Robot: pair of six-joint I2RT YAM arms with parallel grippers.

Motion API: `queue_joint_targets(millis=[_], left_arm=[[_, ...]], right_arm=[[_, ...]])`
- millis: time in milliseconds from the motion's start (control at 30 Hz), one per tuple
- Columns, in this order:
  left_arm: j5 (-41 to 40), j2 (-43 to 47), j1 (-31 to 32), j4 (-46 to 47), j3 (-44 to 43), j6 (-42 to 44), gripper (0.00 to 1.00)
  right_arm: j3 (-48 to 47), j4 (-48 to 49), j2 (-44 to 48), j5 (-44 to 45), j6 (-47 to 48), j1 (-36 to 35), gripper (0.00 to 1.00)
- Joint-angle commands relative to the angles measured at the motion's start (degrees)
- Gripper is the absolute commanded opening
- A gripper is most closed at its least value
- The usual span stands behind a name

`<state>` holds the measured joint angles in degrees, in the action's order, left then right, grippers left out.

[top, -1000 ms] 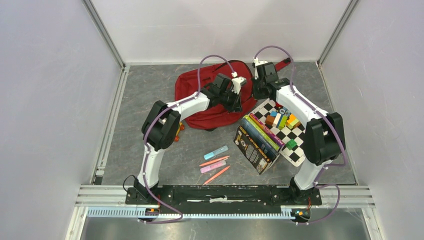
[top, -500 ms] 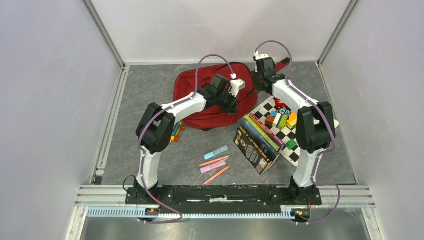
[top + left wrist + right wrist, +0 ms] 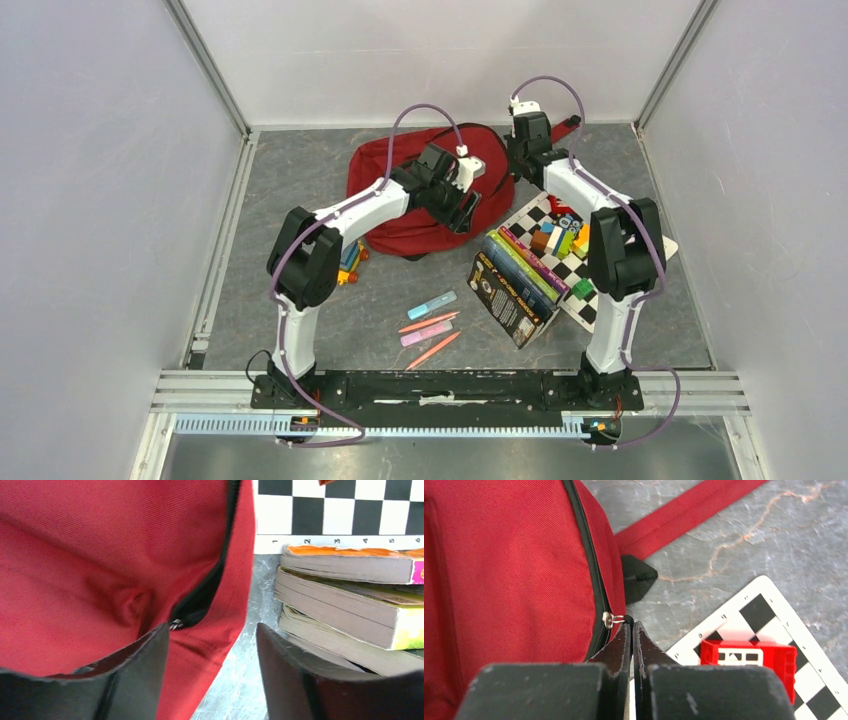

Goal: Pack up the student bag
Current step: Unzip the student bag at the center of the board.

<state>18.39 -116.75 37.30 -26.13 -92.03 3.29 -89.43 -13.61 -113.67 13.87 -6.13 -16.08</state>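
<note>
While the student bag (image 3: 375,160) is lying flat at the far middle of the table (image 3: 300,180), its zip barely parted, the books (image 3: 515,275), pens (image 3: 430,325) and blocks (image 3: 562,240) are all sitting outside it, so packing is hardly beginning. The right gripper (image 3: 632,627), pressed together, is seemingly pinching the zip pull (image 3: 610,619); the left gripper (image 3: 211,635) is hovering spread over the bag's near edge.

Robotics lab test cell. Bare white panel walls (image 3: 90,200) on aluminium posts (image 3: 208,70) closed in a grey marbled tabletop (image 3: 300,170). The left arm (image 3: 345,210) and right arm (image 3: 585,195), cabled, stood bolted to a black rail (image 3: 450,385); a numbered checkerboard (image 3: 598,268) lay flat nearby.
</note>
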Motion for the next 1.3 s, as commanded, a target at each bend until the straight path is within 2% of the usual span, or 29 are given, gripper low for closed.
queue_joint_targets(millis=[0, 67, 267, 433, 600, 633, 733, 800, 867, 933, 967, 1267], left_arm=[[-10.37, 4.87, -1.68, -6.28, -5.99, -2.66, 0.81], [-14.72, 5.89, -4.03, -7.44, -6.15, -7.3, 0.85], [-20.49, 6.11, -15.11, -12.29, -5.13, -20.82, 0.87], [-22.77, 3.83, -21.04, -15.22, -4.12, -25.45, 0.87], [-20.36, 0.6, -22.66, -16.05, -3.9, -27.73, 0.85], [-19.36, -0.12, -22.77, -15.98, -3.94, -28.06, 0.8], [-19.18, -3.11, -23.13, -16.23, -4.88, -27.98, 0.47], [-19.62, -4.79, -23.61, -16.23, -5.75, -27.9, 0.3], [-21.24, -6.36, -24.06, -16.61, -7.21, -27.44, 0.15], [-22.16, -8.0, -24.58, -16.76, -9.04, -26.73, 0.05], [-22.43, -8.66, -24.79, -16.76, -10.41, -26.36, 0.02], [-21.16, -15.67, -25.43, -9.44, -22.18, -21.8, 0.02]], right_arm=[[4.93, 4.4, 5.82, 5.78, 0.4, 0.96, 0.0], [8.04, 4.89, 7.95, 6.41, 0.4, 0.94, 0.0], [13.92, 5.43, 11.24, 6.51, 0.35, 0.96, 0.0], [14.63, 5.44, 12.16, 6.34, -0.11, 0.97, 0.0], [14.48, 5.32, 12.42, 5.59, -0.25, 0.96, 0.0], [14.45, 5.3, 12.48, 5.36, -0.27, 0.96, 0.0], [14.56, 4.93, 12.42, 4.26, -0.28, 0.96, 0.0], [14.76, 4.47, 12.58, 3.25, -0.76, 0.97, 0.0], [15.52, 4.35, 13.13, 2.1, -1.18, 0.96, 0.0], [17.43, 5.75, 14.67, -0.22, -1.34, 0.95, 0.0], [18.72, 6.36, 15.42, -1.0, -1.47, 0.83, 0.0], [26.02, 5.04, 19.91, -9.35, -0.55, -0.2, 0.0]])
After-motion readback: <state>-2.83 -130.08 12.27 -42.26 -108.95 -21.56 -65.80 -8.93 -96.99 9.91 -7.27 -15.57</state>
